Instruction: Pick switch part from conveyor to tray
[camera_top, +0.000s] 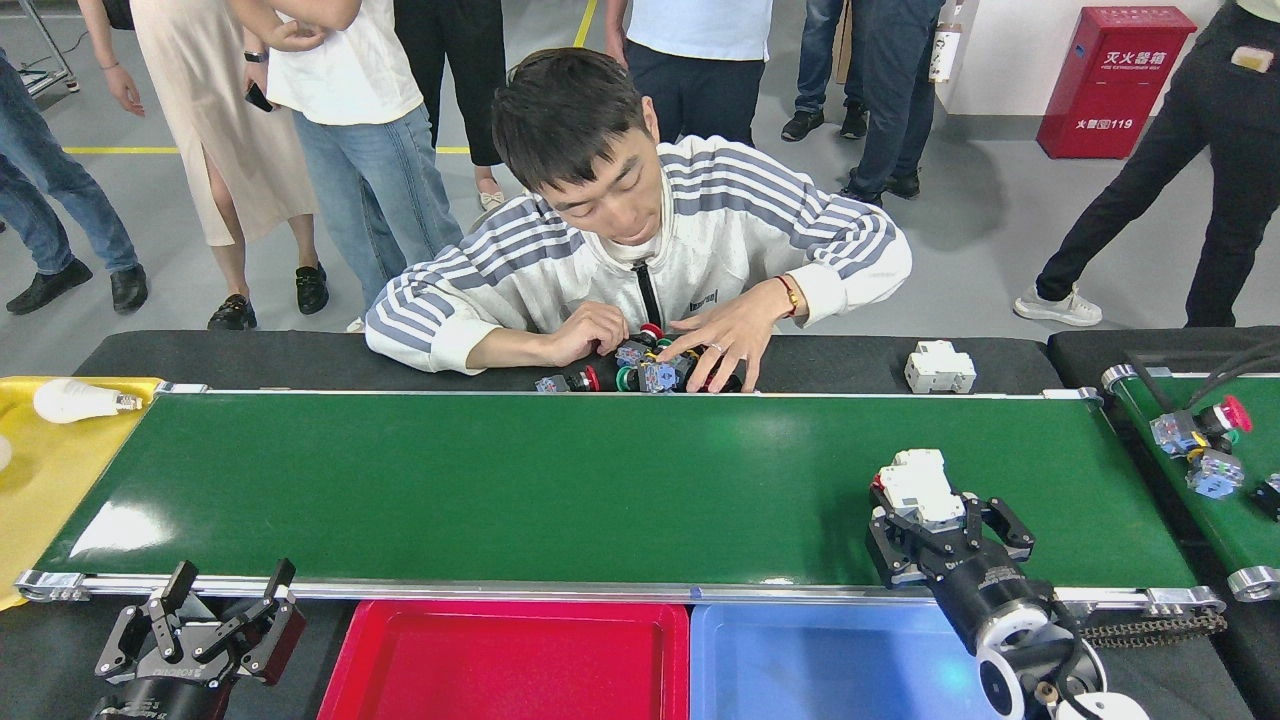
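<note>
Right gripper (925, 520) over the conveyor (560, 480), fingers clamped round the white switch part (918, 487), near the conveyor's right end and close to its front rail. Part looks just off the belt, though contact is hard to judge. Step in hand: the carry after the grasp. Next move calls for bringing the part back over the front rail and down to the blue tray (830, 665) just below the conveyor. Left gripper (200, 625) idles below the conveyor's left end, fingers apart.
</note>
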